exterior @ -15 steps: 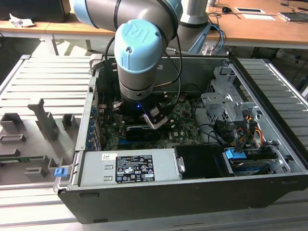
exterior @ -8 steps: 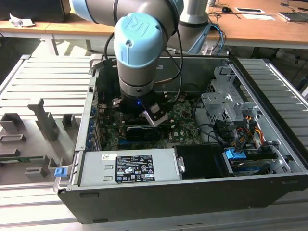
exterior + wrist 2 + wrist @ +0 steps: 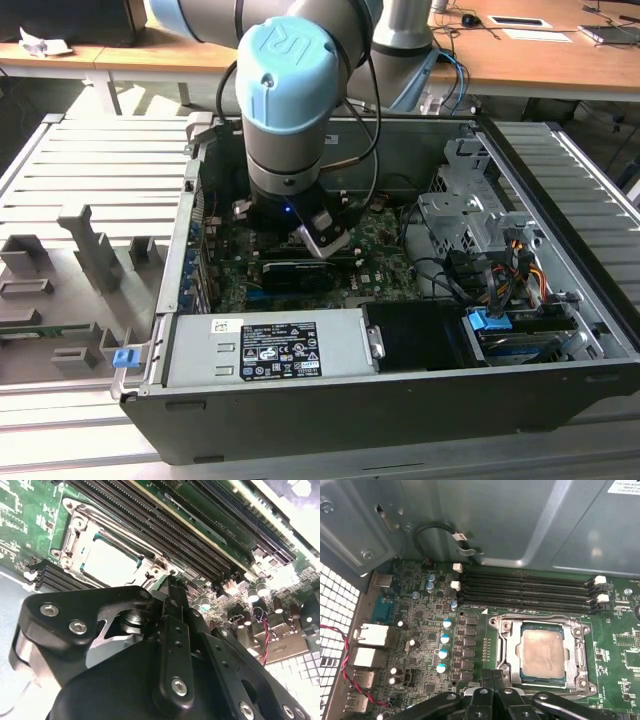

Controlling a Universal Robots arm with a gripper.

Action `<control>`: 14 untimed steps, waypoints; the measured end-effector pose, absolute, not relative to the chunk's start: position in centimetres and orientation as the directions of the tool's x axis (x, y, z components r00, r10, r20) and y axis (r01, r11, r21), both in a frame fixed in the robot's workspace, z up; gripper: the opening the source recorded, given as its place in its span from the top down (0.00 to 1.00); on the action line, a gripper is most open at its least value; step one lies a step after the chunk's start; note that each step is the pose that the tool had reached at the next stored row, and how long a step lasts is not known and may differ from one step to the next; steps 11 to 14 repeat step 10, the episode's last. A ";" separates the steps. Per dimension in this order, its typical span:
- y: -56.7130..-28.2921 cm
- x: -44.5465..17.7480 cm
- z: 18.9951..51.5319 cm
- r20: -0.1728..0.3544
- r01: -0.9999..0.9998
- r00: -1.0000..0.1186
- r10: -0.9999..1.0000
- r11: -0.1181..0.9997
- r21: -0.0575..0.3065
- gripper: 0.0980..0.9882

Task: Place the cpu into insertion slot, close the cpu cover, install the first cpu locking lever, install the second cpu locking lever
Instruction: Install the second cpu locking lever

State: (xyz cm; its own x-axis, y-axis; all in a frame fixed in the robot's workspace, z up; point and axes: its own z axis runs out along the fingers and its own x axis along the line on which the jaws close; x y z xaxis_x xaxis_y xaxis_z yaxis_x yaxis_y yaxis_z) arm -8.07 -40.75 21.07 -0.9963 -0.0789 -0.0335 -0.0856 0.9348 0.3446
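Hanging inside an open computer case [image 3: 560, 390], the arm's wrist [image 3: 290, 120] is seen in the exterior view lowered over the green motherboard [image 3: 385, 255], with the claw [image 3: 322, 240] close above the board near a long black card [image 3: 295, 275]. The case rests on a slatted grey surface [image 3: 80, 160].

In both wrist views the cpu [image 3: 543, 653] [image 3: 111, 562] is seen lying flat in its socket, its pale metal top facing up and framed by the silvery cpu cover [image 3: 506, 645] [image 3: 75, 535], which is lowered around it so that the chip shows through the square window. Whether the locking levers are latched cannot be told.

In the first wrist view the claw [image 3: 492, 677] is seen just beside the near edge of the socket, its black fingers [image 3: 486, 680] pressed together with nothing between them. In the second wrist view the claw [image 3: 172, 587] points at the socket's edge, its tips close to the board, though contact cannot be confirmed.

Four black memory slots [image 3: 525, 587] run alongside the socket on the side away from the claw. A row of small capacitors with blue tops [image 3: 444, 640] stands beside the socket, and a red and black wire pair [image 3: 340, 655] is seen by the rear ports at the perforated case wall
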 end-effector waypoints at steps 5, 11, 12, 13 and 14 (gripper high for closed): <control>-40.8 -8.1 21.4 -0.032 -0.085 -0.996 -0.079 0.935 0.345 0.99; -40.7 -8.1 21.6 -0.032 -0.085 -0.996 -0.079 0.934 0.346 0.99; -40.7 -8.1 21.6 -0.032 -0.085 -0.996 -0.079 0.934 0.346 0.99; -40.7 -8.1 21.6 -0.032 -0.085 -0.996 -0.079 0.934 0.346 0.99; -40.7 -8.1 21.6 -0.032 -0.085 -0.996 -0.079 0.934 0.346 0.99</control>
